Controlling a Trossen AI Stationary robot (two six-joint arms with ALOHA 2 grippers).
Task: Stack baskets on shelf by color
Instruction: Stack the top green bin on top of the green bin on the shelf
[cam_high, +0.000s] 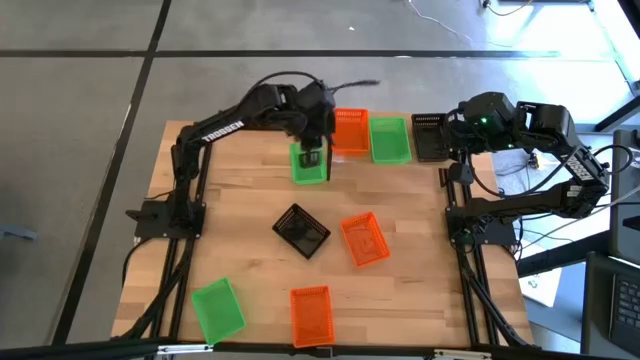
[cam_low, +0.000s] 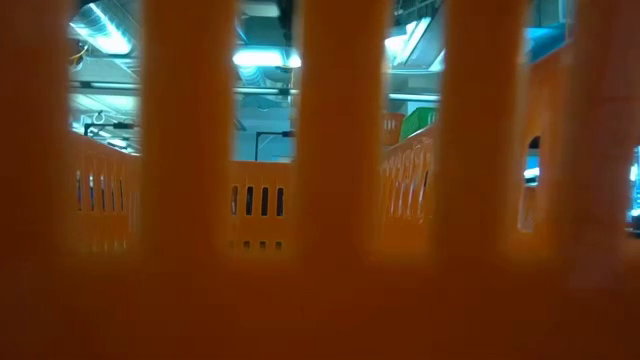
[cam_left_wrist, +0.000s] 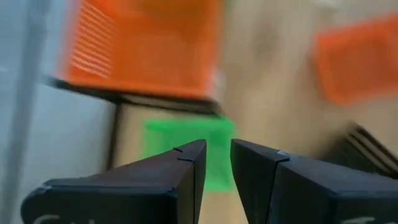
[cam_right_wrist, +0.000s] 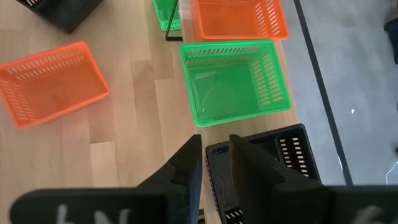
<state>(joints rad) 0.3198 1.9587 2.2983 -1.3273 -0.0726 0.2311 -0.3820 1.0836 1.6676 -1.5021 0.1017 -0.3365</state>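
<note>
1. Reaching over the far side of the table, the left gripper (cam_high: 312, 155) is hanging right above the near green basket (cam_high: 308, 166); it is standing free.
2. The near green basket is lying just beside the shelf (cam_high: 415, 160), at the nearer side of the shelf's left end, next to the shelf orange basket (cam_high: 350, 130).
3. The shelf is carrying a row of three baskets along the table's far edge: the shelf orange basket at the left, the shelf green basket (cam_high: 389, 140) in the middle and the shelf black basket (cam_high: 428, 138) at the right, each just beside the next.
4. The right gripper (cam_high: 449, 135) is hanging at the right-hand edge of the shelf black basket, higher than its rim; it is standing free.
5. Four more baskets are lying loose on the tabletop (cam_high: 240, 200): the tilted black basket (cam_high: 301, 230) near the middle, the tilted orange basket (cam_high: 364, 240) just to its right, the front green basket (cam_high: 217, 308) near the front left corner, and the front orange basket (cam_high: 311, 315) at the front edge.
6. An orange slatted basket wall (cam_low: 320, 300) is filling the low view.
</note>
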